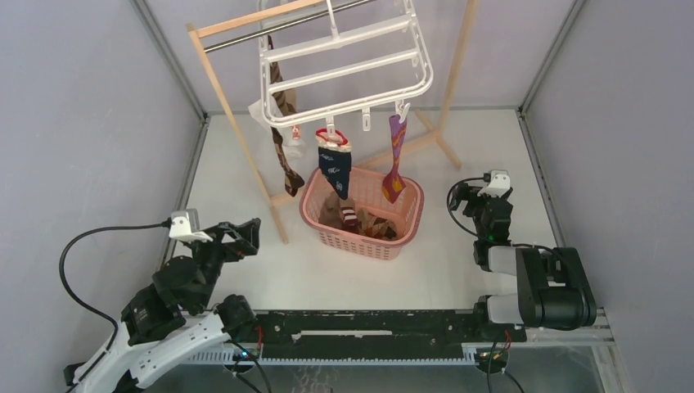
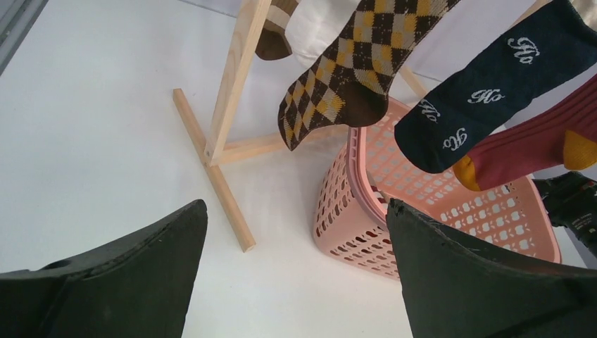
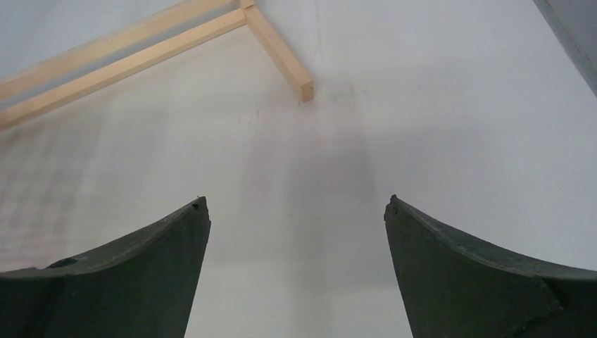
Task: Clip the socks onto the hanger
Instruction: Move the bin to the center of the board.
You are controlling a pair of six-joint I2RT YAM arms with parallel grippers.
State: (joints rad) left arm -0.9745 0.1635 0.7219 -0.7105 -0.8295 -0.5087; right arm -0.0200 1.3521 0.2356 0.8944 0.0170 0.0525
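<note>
My left pincer and right pincer both gape wide, holding nothing. Socks hang clipped under the hanger above the table's far edge; more lie in the pink basket mid-table.

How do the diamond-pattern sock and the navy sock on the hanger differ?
The diamond-pattern sock is brown and yellow; the navy sock is dark blue with white lettering and a red-white cuff. The diamond-pattern sock hangs longer, left of the basket; the navy sock hangs above it. Both hang toe-down from the hanger.
</note>
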